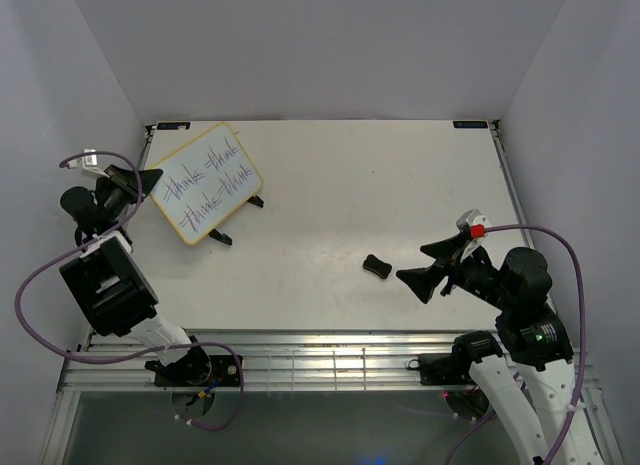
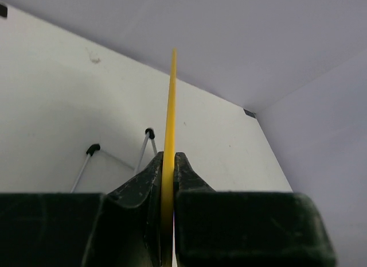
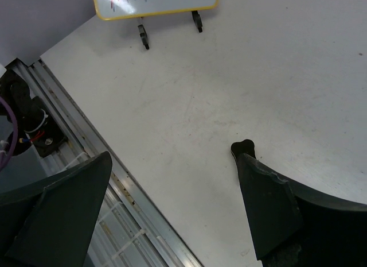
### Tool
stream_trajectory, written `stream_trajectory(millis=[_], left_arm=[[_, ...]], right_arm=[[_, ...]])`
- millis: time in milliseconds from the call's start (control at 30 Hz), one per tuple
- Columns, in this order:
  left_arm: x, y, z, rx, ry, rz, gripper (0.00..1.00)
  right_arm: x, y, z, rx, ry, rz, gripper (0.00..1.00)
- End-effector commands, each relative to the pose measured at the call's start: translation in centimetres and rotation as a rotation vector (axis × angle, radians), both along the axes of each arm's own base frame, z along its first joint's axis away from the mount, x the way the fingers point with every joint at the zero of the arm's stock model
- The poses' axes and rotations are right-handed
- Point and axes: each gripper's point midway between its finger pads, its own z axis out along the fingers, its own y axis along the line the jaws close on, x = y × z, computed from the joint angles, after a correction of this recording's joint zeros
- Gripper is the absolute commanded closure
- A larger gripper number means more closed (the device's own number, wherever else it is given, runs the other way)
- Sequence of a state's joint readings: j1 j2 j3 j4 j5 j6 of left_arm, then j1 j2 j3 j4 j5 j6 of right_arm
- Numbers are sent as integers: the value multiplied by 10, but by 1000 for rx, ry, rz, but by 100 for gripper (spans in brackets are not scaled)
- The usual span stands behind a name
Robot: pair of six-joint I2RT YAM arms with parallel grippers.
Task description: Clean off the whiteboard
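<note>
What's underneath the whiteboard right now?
Two thin legs with black feet stand on the table beneath the whiteboard. From above, the board covers the patch directly below it.

Even, diffuse light washes the white table (image 1: 400, 185), leaving only faint, soft shadows beside the whiteboard (image 1: 205, 183). In the left wrist view the left gripper (image 2: 167, 161) looms dark and slightly soft, perhaps out of focus.
</note>
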State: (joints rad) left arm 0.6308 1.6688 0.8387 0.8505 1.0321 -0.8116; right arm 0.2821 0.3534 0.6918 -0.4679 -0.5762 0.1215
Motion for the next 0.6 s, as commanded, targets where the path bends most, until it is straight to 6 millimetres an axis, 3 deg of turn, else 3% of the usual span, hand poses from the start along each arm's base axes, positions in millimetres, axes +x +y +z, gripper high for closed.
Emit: stream_trajectory(millis=[0, 167, 233, 333, 400, 433, 567], left_arm=[[-7, -6, 92, 103, -216, 79, 100], [-8, -28, 136, 113, -252, 42, 100], [-7, -52, 158, 111, -271, -11, 100], [-8, -99, 164, 69, -198, -129, 100], [-17, -130, 148, 20, -87, -174, 100], [-21, -138, 129, 7, 0, -170, 100], [-48, -159, 76, -1, 197, -129, 100]], right_arm=[[11, -3, 8, 13, -28, -46, 4], [28, -10, -4, 56, 47, -161, 4], [40, -18, -11, 82, 101, -261, 9], [62, -33, -32, 76, 193, -414, 10], [74, -43, -39, 58, 219, -496, 10], [80, -43, -46, 51, 257, -514, 10], [92, -44, -27, 40, 225, -528, 10]])
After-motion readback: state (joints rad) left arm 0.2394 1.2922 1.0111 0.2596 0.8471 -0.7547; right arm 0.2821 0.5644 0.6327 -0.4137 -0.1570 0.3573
